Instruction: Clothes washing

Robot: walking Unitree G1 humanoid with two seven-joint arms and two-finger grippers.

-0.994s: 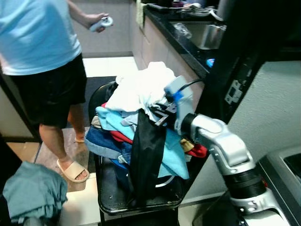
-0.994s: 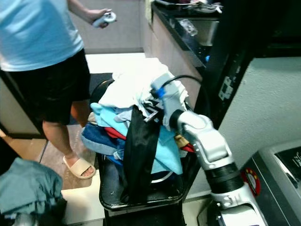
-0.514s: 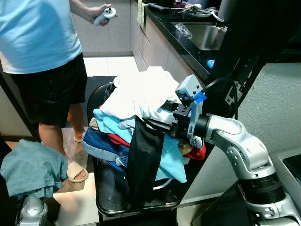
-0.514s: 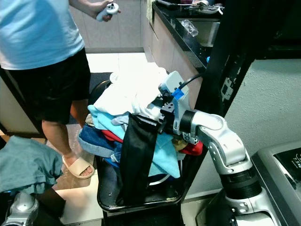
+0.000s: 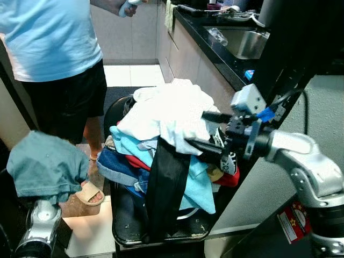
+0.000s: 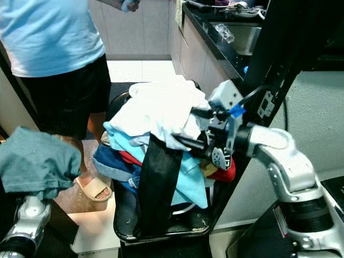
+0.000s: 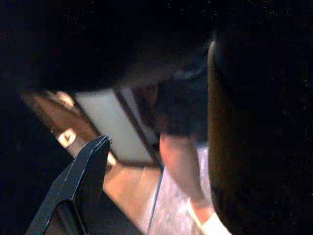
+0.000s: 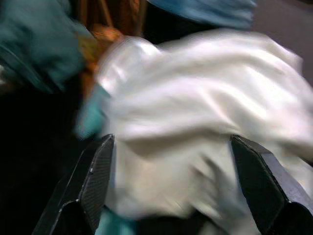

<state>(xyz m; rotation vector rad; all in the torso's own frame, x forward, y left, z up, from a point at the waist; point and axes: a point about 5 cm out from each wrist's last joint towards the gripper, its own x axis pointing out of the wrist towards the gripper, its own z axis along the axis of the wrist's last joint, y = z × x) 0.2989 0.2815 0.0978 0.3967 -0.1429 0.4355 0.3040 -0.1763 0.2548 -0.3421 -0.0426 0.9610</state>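
Note:
A heap of laundry lies on a black chair (image 5: 122, 217): a white garment (image 5: 166, 105) on top, light blue (image 5: 129, 145), red and denim pieces below, and a long black garment (image 5: 167, 188) hanging down the front. My right gripper (image 5: 195, 128) is open at the heap's right side, one finger above and one below the white garment's hanging edge, with nothing in its grasp. In the right wrist view the white garment (image 8: 195, 122) lies between the spread fingers (image 8: 93, 176). A teal garment (image 5: 45, 166) is bunched over my left gripper (image 7: 166, 142), raised at lower left.
A person in a light blue shirt (image 5: 51, 37), black shorts and sandals stands close behind the chair on the left, holding a controller. A black counter with a sink (image 5: 244, 43) runs along the right. A white wall (image 5: 317, 107) is beside my right arm.
My left arm has lifted the teal garment higher. My right gripper has moved up a little at the heap's right side, its fingers now spread. The camera has shifted a little.

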